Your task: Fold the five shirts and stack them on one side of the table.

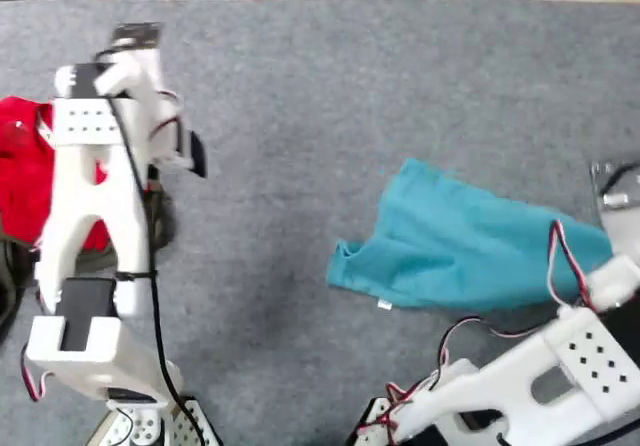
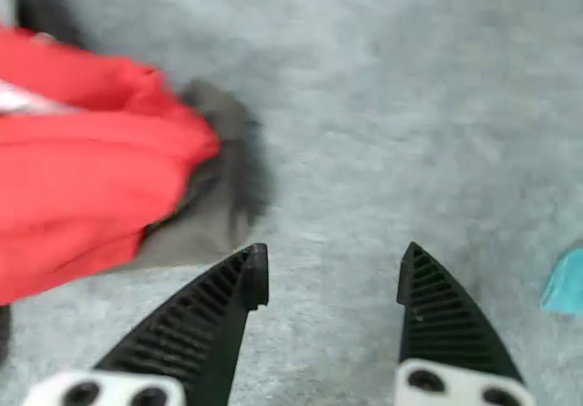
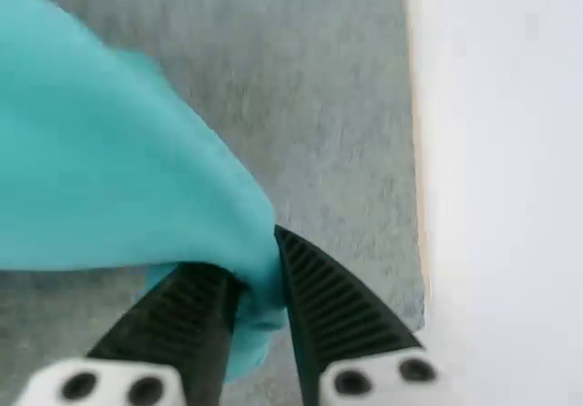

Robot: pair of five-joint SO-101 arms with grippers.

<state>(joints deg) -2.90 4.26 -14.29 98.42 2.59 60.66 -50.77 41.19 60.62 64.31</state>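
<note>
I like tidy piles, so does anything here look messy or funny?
The teal shirt lies rumpled, not folded, with one edge pinched in the right gripper. Across the table the red shirt sits bunched on a grey shirt that pokes out from under it. The left gripper hangs open near them.

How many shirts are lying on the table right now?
3: a teal shirt held in the right pincer, a red shirt at the left edge, a grey shirt beneath it. More may be hidden.
</note>
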